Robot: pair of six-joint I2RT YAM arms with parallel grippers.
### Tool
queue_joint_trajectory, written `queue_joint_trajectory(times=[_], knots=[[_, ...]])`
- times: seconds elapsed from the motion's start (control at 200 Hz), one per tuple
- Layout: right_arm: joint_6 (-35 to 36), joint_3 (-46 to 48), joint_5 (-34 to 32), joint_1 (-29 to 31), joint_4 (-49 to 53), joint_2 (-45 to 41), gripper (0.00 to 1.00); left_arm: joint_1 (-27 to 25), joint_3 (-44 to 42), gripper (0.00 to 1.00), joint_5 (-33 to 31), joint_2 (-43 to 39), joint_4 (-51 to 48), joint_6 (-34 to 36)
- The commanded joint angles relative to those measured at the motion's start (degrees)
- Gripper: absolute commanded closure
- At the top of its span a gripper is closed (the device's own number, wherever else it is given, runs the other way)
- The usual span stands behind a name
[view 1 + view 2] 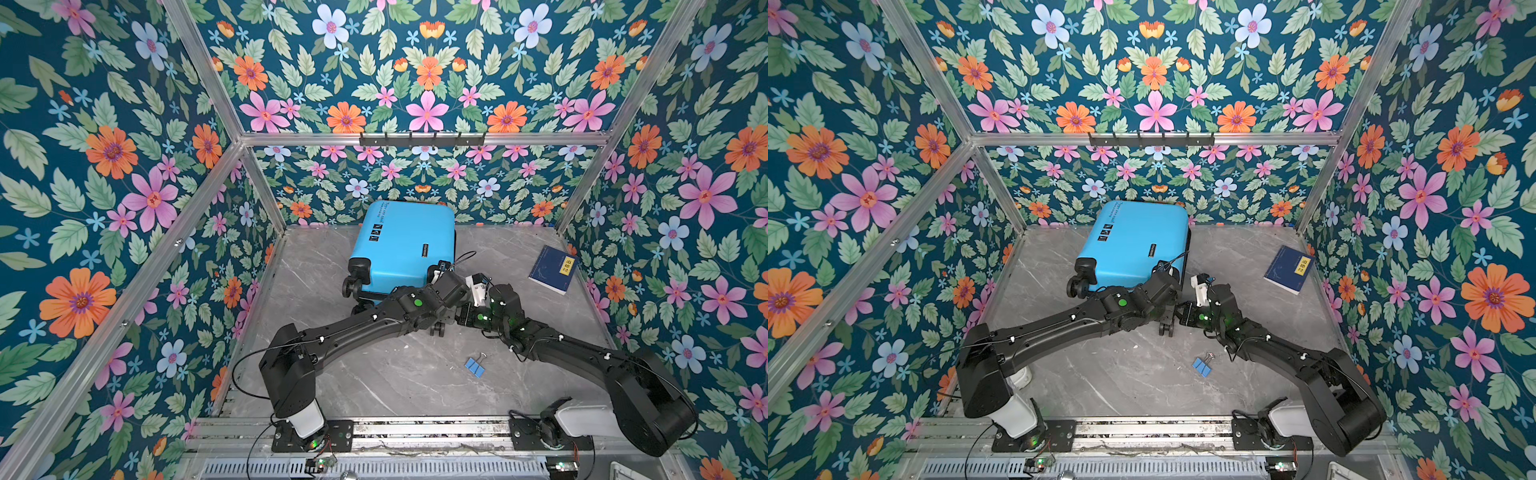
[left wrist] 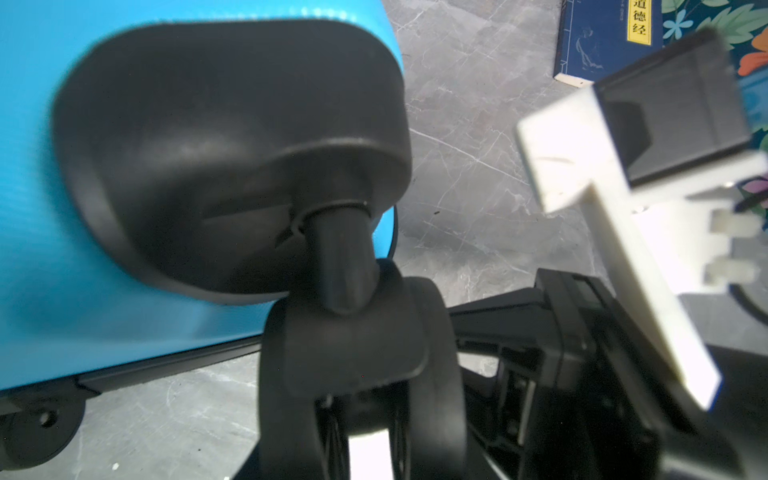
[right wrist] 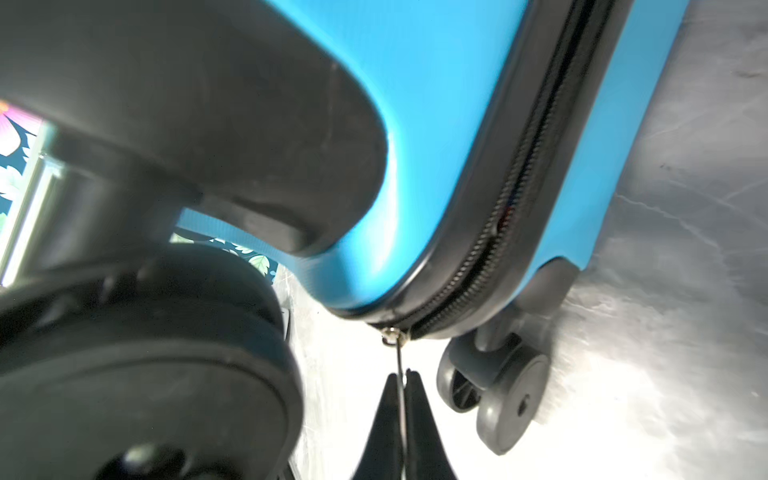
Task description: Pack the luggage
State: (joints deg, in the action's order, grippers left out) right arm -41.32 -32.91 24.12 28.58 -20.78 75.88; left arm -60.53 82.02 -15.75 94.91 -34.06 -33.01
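Because the luggage [image 1: 401, 245] was a hard-shell case, it was judged stiff and smooth: its flat faces would give a claw no purchase and would likely slide. In both top views it lay on its broad side on the rear part of the counter [image 1: 374, 386], shells together, wheel end toward the arm bases. Weight could not be read from a shut case. A case this small was judged light enough to skid when pulled.

Hold points, by judgement:
- The zipper pull, for opening.
- A wheel stem or housing, for bracing. The wheels swivel, so a hold there was judged unsteady.

At the near corner of the luggage, the right claw [image 3: 401, 399] was pinched together on the thin metal zipper pull [image 3: 400, 361], at the end of the zipper [image 3: 498, 232]. So narrow a pull could slip out under a sideways tug.

The left claw [image 1: 439, 273] stood at the same corner, by a spinner wheel [image 2: 361, 365]. It was partly apart; whether it was clamped on the wheel could not be told, as the wheel filled the left wrist view.

Well apart from the luggage, on the right arm's side, lay a dark-blue book [image 1: 553, 269]. A blue binder clip [image 1: 475, 365] lay between the luggage and the arm bases.
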Motion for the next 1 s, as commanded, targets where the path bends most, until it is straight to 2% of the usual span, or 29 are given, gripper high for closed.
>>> queue_joint_trajectory(times=[0.0,0.72,0.995], knots=[[1.0,0.1,-3.9,-0.8,3.7,-0.6,1.00,0.7,-0.2,1.00,-4.5,-1.5,-0.6,1.5],[1.5,-5.5,-4.0,-4.7,5.5,3.5,1.00,0.6,-8.0,1.00,-1.8,-10.0,0.6,0.0],[1.5,-8.8,-3.3,-5.6,5.5,5.8,1.00,0.6,-8.4,1.00,-0.6,-10.6,0.5,-0.3]])
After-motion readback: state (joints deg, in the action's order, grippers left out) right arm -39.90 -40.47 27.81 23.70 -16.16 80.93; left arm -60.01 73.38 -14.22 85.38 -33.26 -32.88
